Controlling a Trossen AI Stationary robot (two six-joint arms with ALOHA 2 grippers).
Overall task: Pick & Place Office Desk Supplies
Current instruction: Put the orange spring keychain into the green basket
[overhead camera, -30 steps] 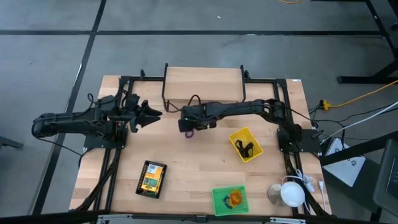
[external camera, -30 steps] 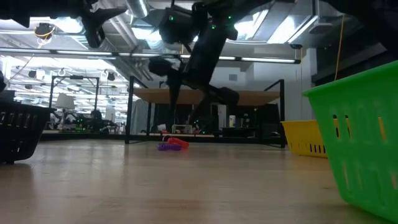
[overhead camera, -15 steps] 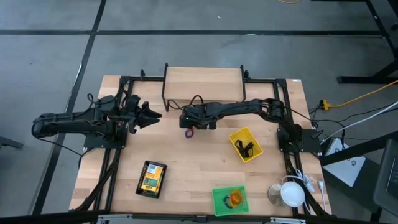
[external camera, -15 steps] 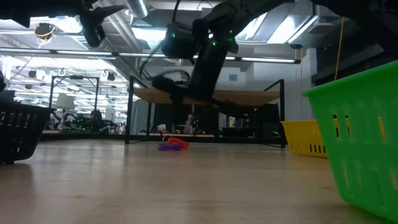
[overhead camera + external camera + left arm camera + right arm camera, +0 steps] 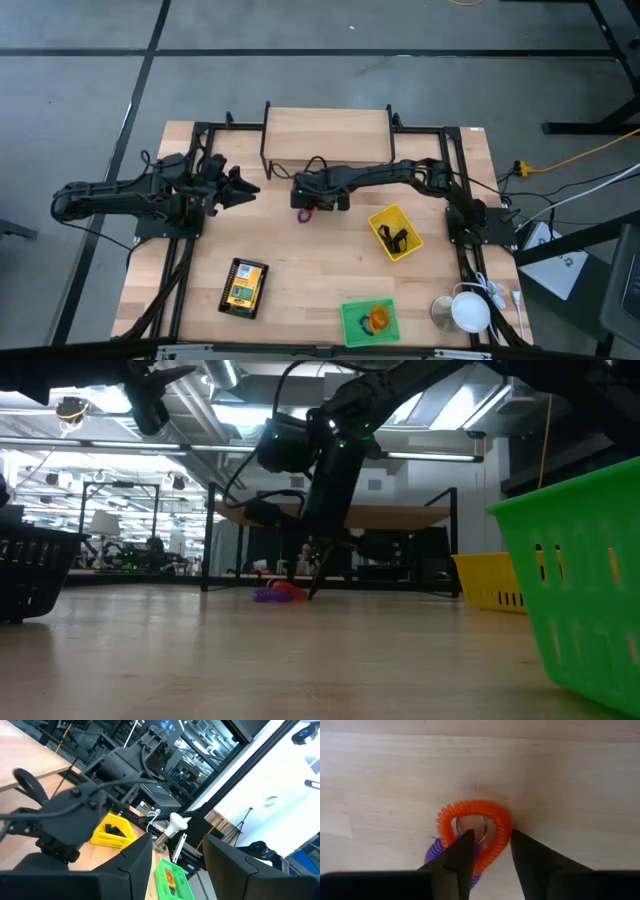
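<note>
An orange coiled ring (image 5: 475,827) lies flat on the table, partly over a purple ring (image 5: 434,856). Both show in the low view as the orange ring (image 5: 289,589) and the purple ring (image 5: 264,597), and from above as the purple ring (image 5: 302,215). My right gripper (image 5: 490,840) is open and points down at them, one finger over the orange ring's hole, the other outside its band; it also shows as the right gripper (image 5: 312,586). My left gripper (image 5: 246,187) waits open above the table's left side. A yellow printed box (image 5: 244,285) lies in the black mesh tray. My right gripper comes from above, pointing down, with the orange ring's side band (image 5: 501,832) between its open fingers. One fingertip (image 5: 466,839) is inside the loop and one outside. The ring lies flat on the table. Whether the fingers touch it, I cannot tell.
A yellow bin (image 5: 395,232) with black clips stands right of the rings. A green bin (image 5: 368,322) holding an orange ring sits at the near edge. The black mesh tray (image 5: 228,300) is near left, a white-headed lamp (image 5: 468,311) near right, and a raised wooden shelf (image 5: 326,134) lies beyond the rings.
My right gripper has come down toward the rings, tipping its fingers from slanted to pointing down at the table. The rings have stayed in place.
</note>
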